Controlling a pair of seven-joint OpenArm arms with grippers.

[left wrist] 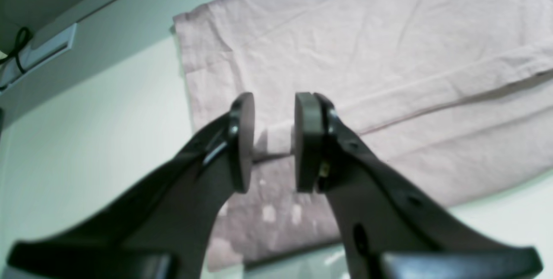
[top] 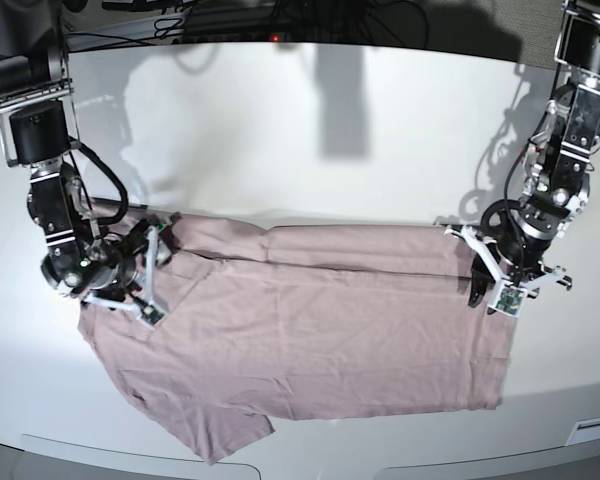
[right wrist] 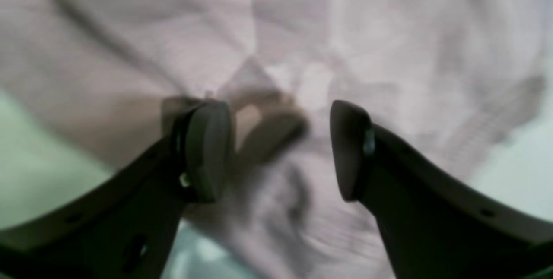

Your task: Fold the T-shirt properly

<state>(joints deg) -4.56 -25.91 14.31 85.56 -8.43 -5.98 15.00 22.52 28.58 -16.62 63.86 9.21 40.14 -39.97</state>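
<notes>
T-shirt lay long-ways across the table, between the loose, wide right gripper and half-open, empty left gripper.

White table beneath my two arms: a smooth, matte surface that fills the base view, its far edge lined with dark cables and its near edge rounded, with a pale panel at the near right corner. Lying directly on it is the T-shirt, dusty pink-mauve, spread flat across the near half. Its upper part is folded over along a straight horizontal edge. One short sleeve juts toward the near left; the hem side reaches toward the right. My left wrist view shows the table's bare surface beside the shirt's creased, layered corner.
</notes>
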